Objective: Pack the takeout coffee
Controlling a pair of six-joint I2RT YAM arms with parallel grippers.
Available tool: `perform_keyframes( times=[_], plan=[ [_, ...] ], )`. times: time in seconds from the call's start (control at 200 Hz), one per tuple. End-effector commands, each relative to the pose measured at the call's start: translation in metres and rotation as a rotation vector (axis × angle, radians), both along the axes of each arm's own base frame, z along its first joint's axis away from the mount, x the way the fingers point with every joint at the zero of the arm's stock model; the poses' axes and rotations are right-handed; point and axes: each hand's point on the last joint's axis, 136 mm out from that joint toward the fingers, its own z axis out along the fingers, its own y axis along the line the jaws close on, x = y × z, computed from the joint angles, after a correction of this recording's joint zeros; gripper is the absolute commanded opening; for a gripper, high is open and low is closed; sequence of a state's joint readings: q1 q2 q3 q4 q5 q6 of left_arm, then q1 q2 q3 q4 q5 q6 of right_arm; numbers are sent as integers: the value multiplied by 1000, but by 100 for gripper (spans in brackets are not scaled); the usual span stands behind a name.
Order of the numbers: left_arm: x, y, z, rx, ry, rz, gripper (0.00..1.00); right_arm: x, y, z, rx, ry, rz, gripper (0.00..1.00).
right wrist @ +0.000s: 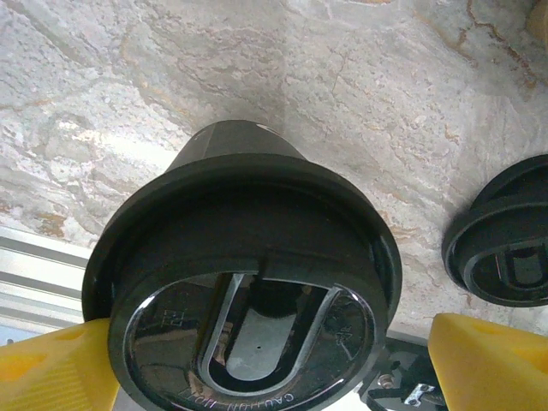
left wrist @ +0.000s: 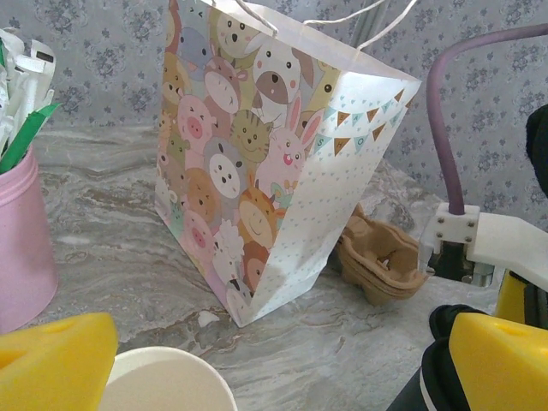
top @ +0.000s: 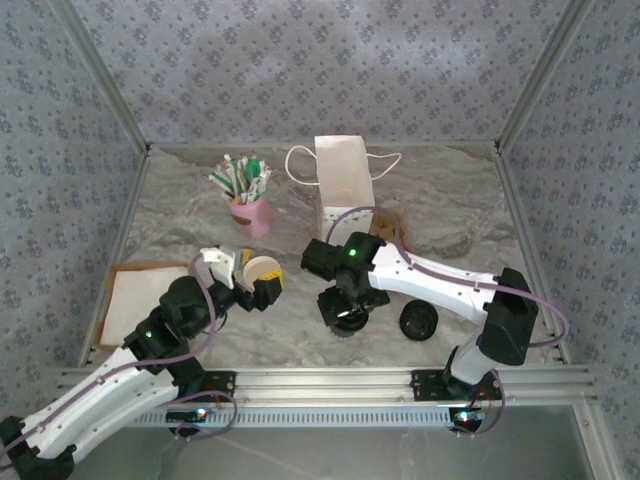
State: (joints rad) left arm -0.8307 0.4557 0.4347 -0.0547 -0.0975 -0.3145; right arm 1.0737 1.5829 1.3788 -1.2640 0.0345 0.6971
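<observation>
The paper cup (top: 262,270) has no lid on and shows its cream inside. It sits between the fingers of my left gripper (top: 256,277), left of the table's middle. In the left wrist view its rim (left wrist: 163,381) lies close to the left yellow fingertip (left wrist: 51,360) and well apart from the right one, so my left gripper (left wrist: 282,368) is open. My right gripper (top: 348,312) hangs low over a round black lid (right wrist: 248,291) on a dark tapered body. Its yellow fingertips (right wrist: 488,360) stand either side of the lid, open (right wrist: 274,368). A second black lid (top: 418,321) (right wrist: 505,244) lies to the right.
A cartoon-printed paper bag (top: 343,185) (left wrist: 265,154) stands open at the back, the brown cup carrier (left wrist: 381,257) just right of it. The pink cup of straws (top: 250,213) (left wrist: 21,248) stands back left. A flat tray of napkins (top: 135,295) lies far left. A metal rail (top: 330,382) runs along the near edge.
</observation>
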Motion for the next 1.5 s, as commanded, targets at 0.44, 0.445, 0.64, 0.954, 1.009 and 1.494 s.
perform_keyframes(
  times=[0.44,0.445,0.64,0.954,1.009,1.494],
  plan=[
    [1,-11,11,-20,-11,-38,74,11,4,10,-80,-91,38,86],
    [2,-11,11,-20,-11,-38,74,11,4,10,-81,-91,38,86],
    [2,-11,10,-19,-10,-36,72,8,16,11,-56,-99,80,89],
    [3,-26,3,13,28,-95,54,16,10,30,-1,-174,30,71],
    [3,-31,1,24,40,-111,49,17,13,27,26,-167,16,68],
    [3,-34,-1,33,51,-122,42,22,4,9,-53,-151,-41,58]
  ],
)
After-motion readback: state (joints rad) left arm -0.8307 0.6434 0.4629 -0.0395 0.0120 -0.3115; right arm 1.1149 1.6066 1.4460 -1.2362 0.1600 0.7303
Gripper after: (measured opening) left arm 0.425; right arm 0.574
